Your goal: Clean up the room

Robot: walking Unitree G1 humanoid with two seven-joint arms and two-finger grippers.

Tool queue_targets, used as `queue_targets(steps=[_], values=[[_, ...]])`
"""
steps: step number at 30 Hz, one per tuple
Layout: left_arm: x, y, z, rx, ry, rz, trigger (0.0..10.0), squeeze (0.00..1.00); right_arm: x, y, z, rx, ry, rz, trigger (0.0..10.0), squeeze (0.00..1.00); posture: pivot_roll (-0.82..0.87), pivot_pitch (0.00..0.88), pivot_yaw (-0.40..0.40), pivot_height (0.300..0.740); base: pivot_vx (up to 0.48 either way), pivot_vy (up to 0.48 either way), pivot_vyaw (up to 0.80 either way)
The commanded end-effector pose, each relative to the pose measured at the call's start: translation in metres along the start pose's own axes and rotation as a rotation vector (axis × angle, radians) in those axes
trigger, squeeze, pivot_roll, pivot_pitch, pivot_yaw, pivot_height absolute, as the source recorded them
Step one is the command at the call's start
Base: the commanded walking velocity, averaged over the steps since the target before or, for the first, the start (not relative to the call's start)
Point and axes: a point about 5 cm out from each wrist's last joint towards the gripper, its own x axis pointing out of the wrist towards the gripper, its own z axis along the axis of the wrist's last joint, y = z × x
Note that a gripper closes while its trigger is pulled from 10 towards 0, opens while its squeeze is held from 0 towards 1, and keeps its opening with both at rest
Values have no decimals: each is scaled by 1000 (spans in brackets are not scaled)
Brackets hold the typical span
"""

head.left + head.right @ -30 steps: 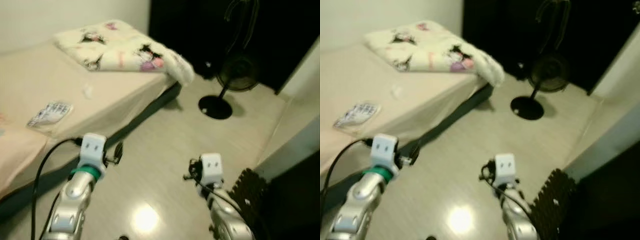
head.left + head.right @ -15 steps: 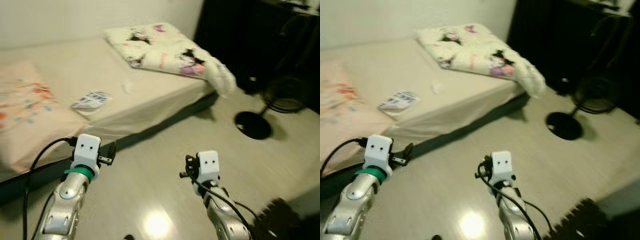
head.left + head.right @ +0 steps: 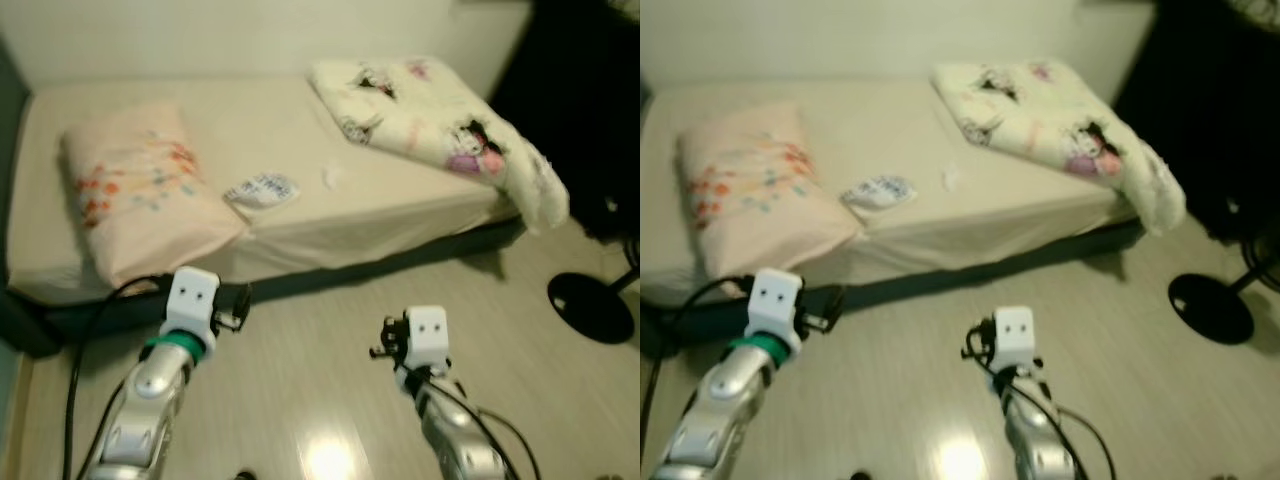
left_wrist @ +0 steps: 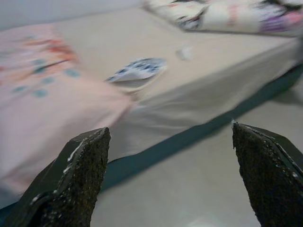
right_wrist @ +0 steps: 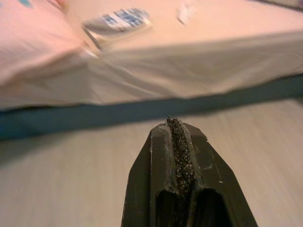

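The robot has swung its head leftward, so the bed [image 3: 300, 150] now sits square ahead with the pillow [image 3: 135, 195] in sight at ten o'clock. A blue-patterned packet [image 3: 260, 189] and a small white scrap [image 3: 332, 177] lie mid-mattress at twelve. The left tool [image 4: 170, 189] is spread wide and empty; the right tool [image 5: 179, 156] is pinched closed, carrying nothing. Tidying targets are now lined up, I'd say.
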Motion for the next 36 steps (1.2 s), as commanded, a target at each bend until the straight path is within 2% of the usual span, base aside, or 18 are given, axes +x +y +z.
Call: queue_targets(steps=[1, 9, 36], values=[[0, -6, -3, -13, 17, -13, 10000, 0, -6, -6, -16, 5, 70, -26, 10000, 0, 140, 1, -38, 740, 0, 0, 0], [1, -3, -6, -28, 42, -1, 10000, 0, -7, -9, -20, 12, 83, -59, 10000, 0, 140, 0, -34, 740, 157, 0, 0], [0, -2, -4, -25, 36, -27, 10000, 0, -6, -11, -24, 19, 89, -114, 10000, 0, 148, 0, -28, 740, 265, 0, 0]])
